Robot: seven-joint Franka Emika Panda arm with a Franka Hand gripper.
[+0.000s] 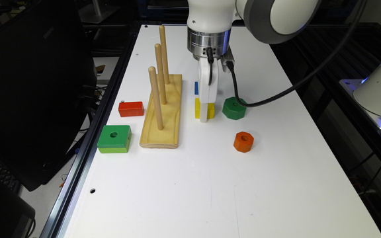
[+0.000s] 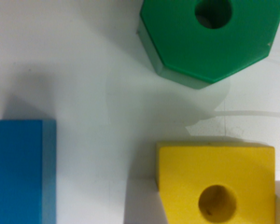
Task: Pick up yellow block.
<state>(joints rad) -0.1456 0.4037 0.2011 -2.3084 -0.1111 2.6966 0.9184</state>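
Note:
The yellow block [image 1: 211, 111] is a small square block with a round hole in its top, lying on the white table just right of the peg base in the exterior view. In the wrist view the yellow block [image 2: 214, 168] lies flat close below the camera. My gripper [image 1: 203, 117] has come straight down on it, its white end reaching table height and hiding the block's middle. Whether it is open or shut does not show.
A green octagonal block [image 1: 234, 108] [image 2: 200, 46] sits close beside the yellow one, and a blue block [image 1: 196, 88] [image 2: 18, 170] just behind. The wooden peg base [image 1: 162, 112], a red block [image 1: 131, 109], a green square block [image 1: 114, 138] and an orange octagon [image 1: 243, 141] lie around.

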